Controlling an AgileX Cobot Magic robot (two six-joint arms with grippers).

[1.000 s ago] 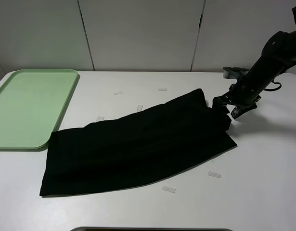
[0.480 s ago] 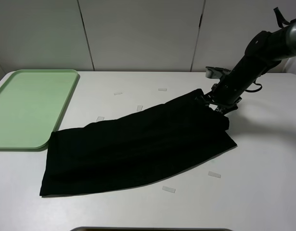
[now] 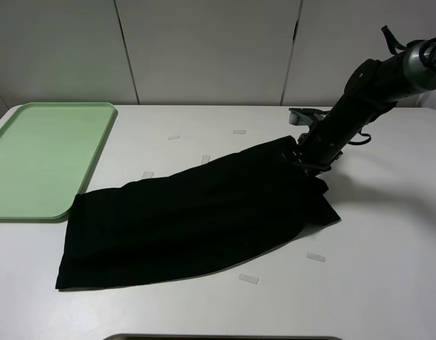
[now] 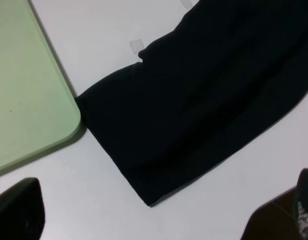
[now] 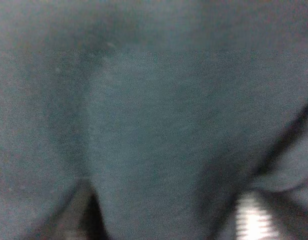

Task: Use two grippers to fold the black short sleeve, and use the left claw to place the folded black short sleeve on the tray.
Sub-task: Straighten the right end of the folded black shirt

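1. Tray [image 3: 40, 159]: one, pale green. It lies at the far left corner of the desk [image 3: 388, 269], with its long side running along the left edge.
2. Left gripper [image 4: 161, 215]: one, seen only in its wrist view. Its jaws are spread wide with nothing between them, and it hangs high up, short of the shirt's near left corner.
3. Black short sleeve [image 3: 196, 216]: one, lying flat in a long band that slants from the near left of the desk up towards the far right. Its left end is just beside the tray's near right corner.
4. Tape pieces [image 3: 315, 257]: six small pale strips, four beyond the shirt and two on its near side.
5. Right gripper [image 3: 306, 157]: one, closing on the shirt's far right corner. Blurred dark cloth fills its wrist view, and its jaws are not yet clamped.
6. Open room: bare desk shows along the near edge, to the right of the shirt, and along the far edge between the tray and the right arm.
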